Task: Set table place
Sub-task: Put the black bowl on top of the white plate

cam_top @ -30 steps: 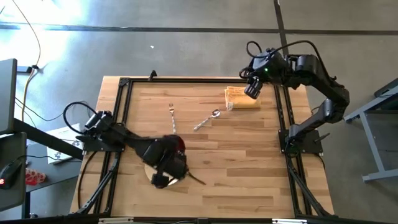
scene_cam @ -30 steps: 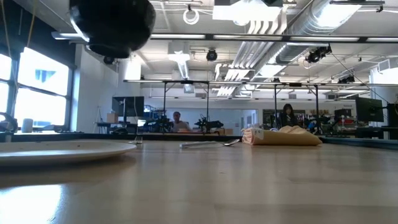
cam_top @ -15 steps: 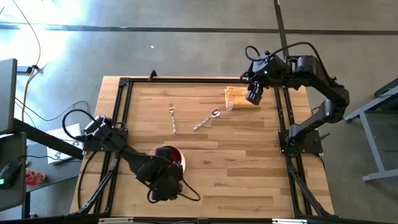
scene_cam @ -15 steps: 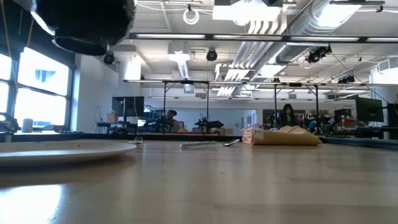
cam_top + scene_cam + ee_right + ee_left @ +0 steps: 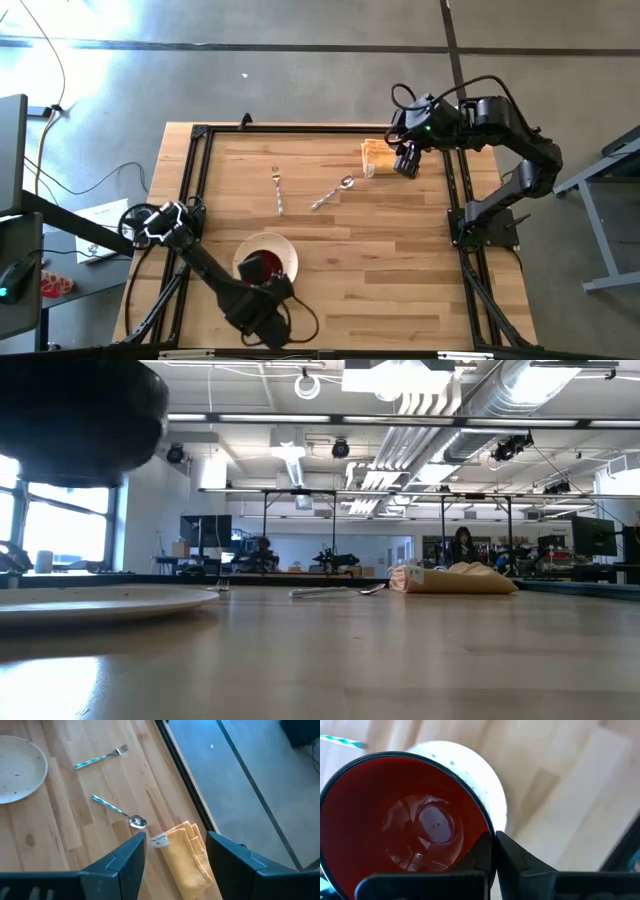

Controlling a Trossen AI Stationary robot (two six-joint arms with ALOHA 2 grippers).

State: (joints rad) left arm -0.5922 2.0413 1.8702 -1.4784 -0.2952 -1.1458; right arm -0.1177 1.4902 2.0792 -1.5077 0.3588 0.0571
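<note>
Left pincer (image 5: 492, 851): fingers fully closed on the rim of the red bowl (image 5: 256, 267). Wrist view shows the rim pinched between the two fingers, bowl interior facing the camera, glossy and empty. High view puts the bowl over the near side of the plate (image 5: 283, 252); the left arm reaches in from the middle of the table's left edge. Low view: a dark rounded shape, top left, hangs above the plate (image 5: 110, 600) with clear air between them, so the bowl is held off the plate, not resting on it.

Right pincer (image 5: 176, 845): fingers about half open, nothing between them. It hovers above the far right part of the table, over the folded yellow napkin (image 5: 378, 158). Wrist view shows the napkin (image 5: 187, 852) between the open fingers, a small white tag at its edge.

Fork (image 5: 277, 189): flat on the table, left of centre, toward the far side, well apart from the plate. Spoon (image 5: 333, 192): flat, lying diagonally, between fork and napkin, bowl end near the napkin. Neither is touched by a pincer.

Plate: cream, speckled, flat on the table, near left area.

Low view background: a person stands far off behind the table.
</note>
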